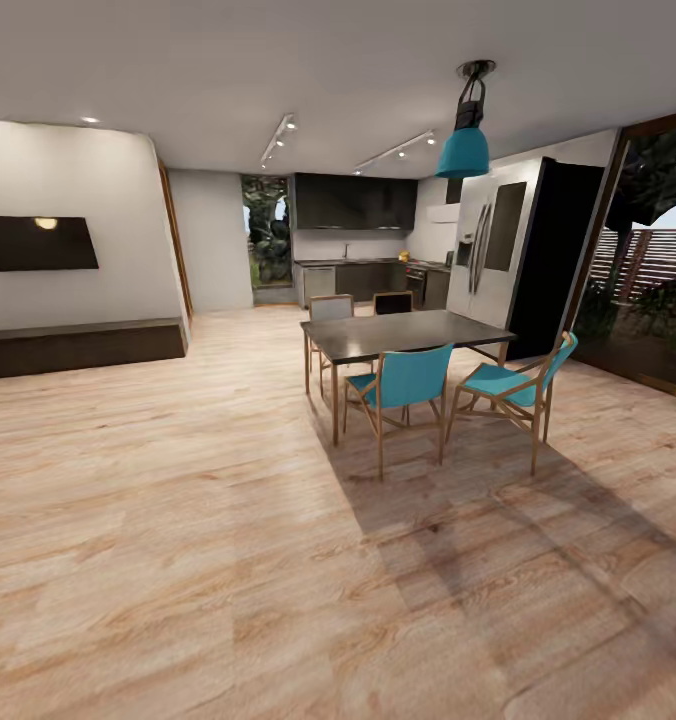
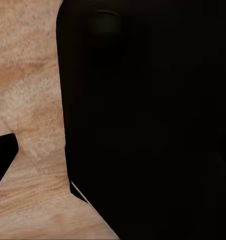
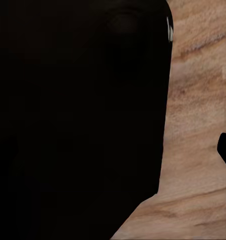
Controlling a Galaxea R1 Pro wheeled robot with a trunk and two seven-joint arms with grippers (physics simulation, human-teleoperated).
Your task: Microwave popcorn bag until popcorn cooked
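Wooden flooring point(image 1: 178, 560) stretches past a dining table point(image 1: 403, 332) with teal chairs point(image 1: 408, 385) toward the distant kitchen point(image 1: 363, 250), where the popcorn bag is too far to make out, and dark shapes leave both grippers' fingers impossible to judge.

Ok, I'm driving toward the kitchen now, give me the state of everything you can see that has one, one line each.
kitchen: far end of the room, not reached yet.
countertop: distant, items on it too small to tell.
fridge: doors shut.
dining table: upright, nothing visible on its top.
teal chairs: upright, at the table.
pendant lamp: hanging above the table; lit or not, cannot tell.
wall screen: dark, off.
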